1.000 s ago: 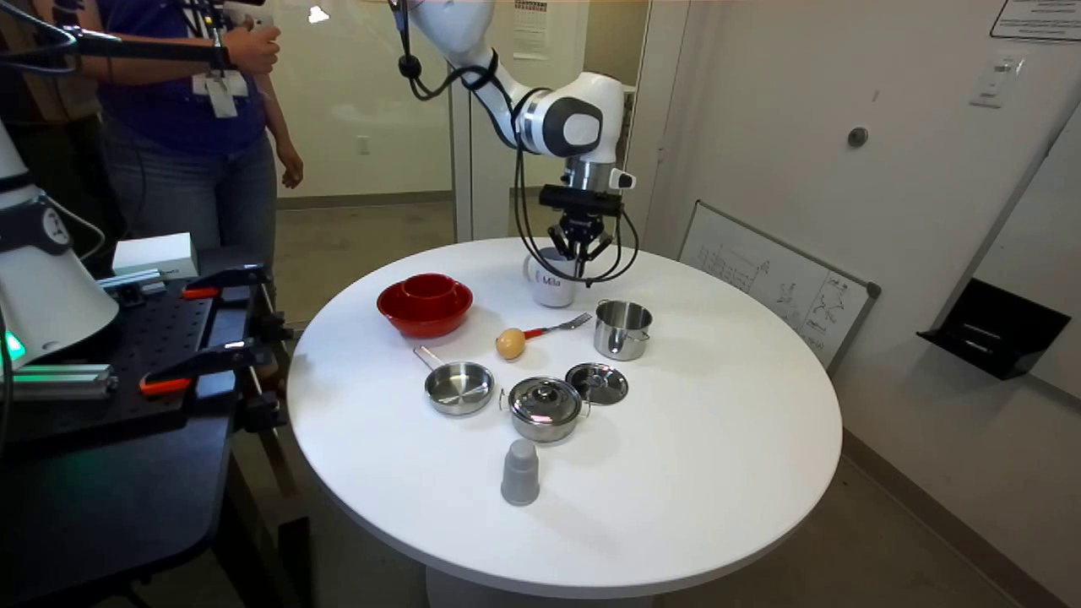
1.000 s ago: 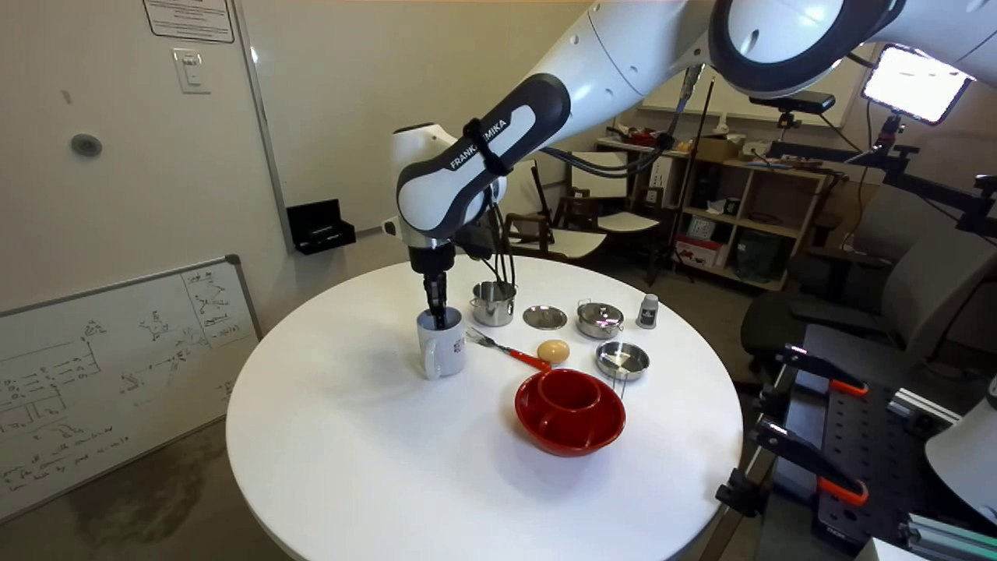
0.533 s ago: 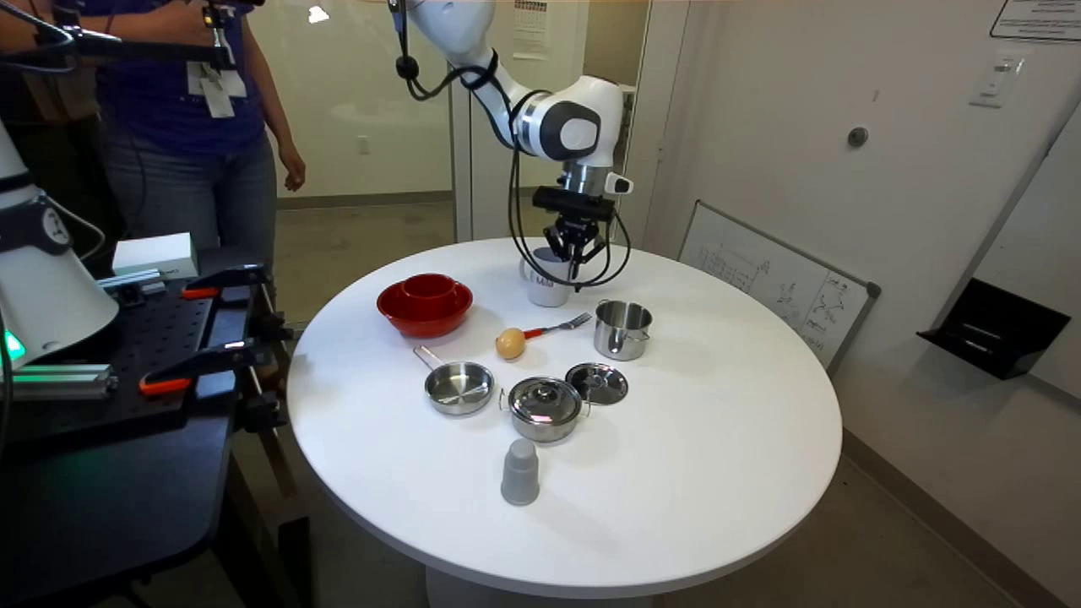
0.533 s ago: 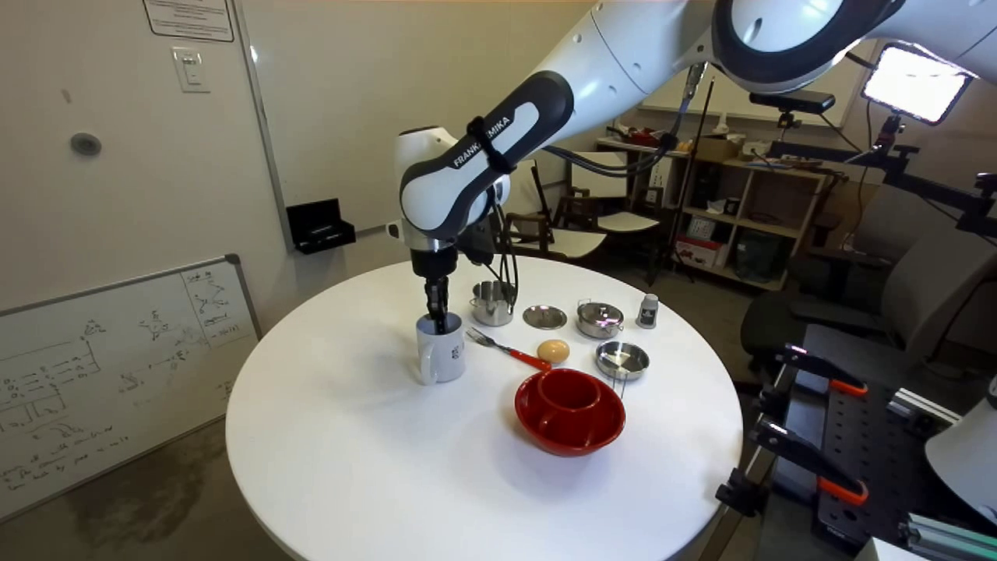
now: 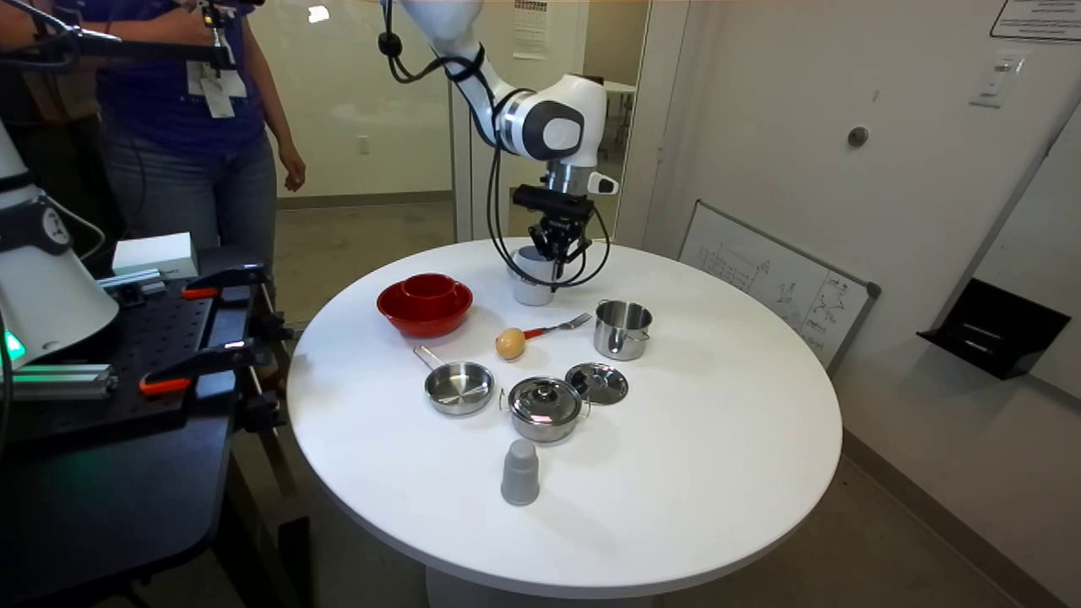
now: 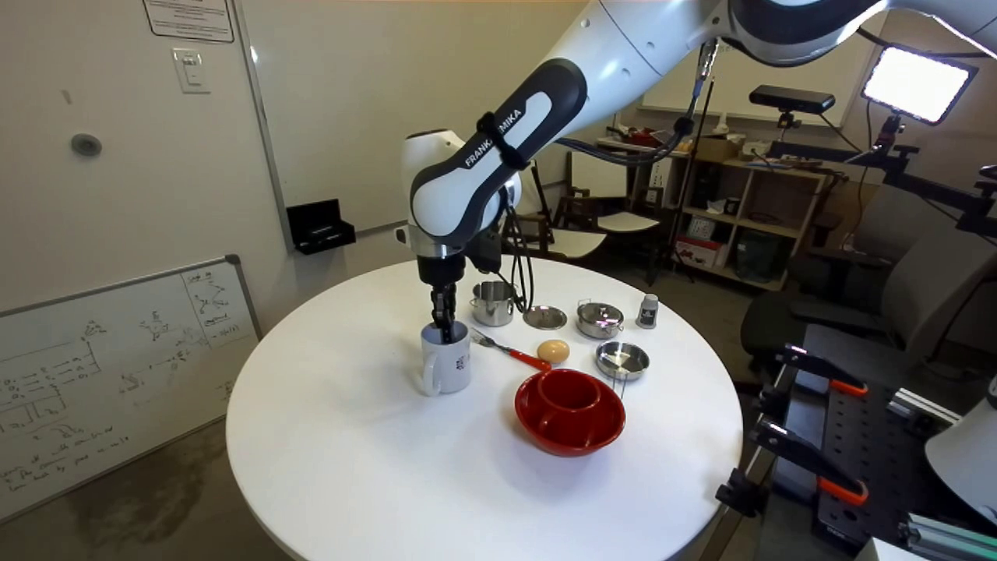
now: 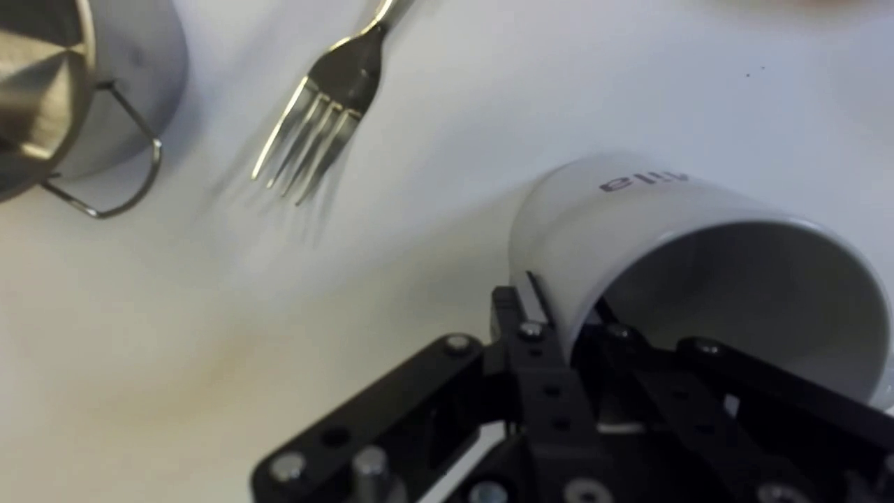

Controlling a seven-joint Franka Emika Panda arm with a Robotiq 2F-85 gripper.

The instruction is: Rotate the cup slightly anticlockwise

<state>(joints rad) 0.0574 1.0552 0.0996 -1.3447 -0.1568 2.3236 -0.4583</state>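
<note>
Turning seems in hand, fingers (image 7: 531, 355) nearly together across rim of cup (image 6: 452, 370), near fork (image 7: 349, 73); next wants fingers opened to let go of cup.

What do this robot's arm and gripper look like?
The arm is white with rounded black joint surrounds, dark "FRANK… MIKA" lettering split by a black strap, and black cables looping outside. The gripper is black, with jointed linkages and silvery bolt heads.

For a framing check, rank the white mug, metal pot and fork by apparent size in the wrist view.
Largest to smallest, by visible area:
white mug
metal pot, cut off by the frame
fork, also cut off; full sizes unsure
</note>
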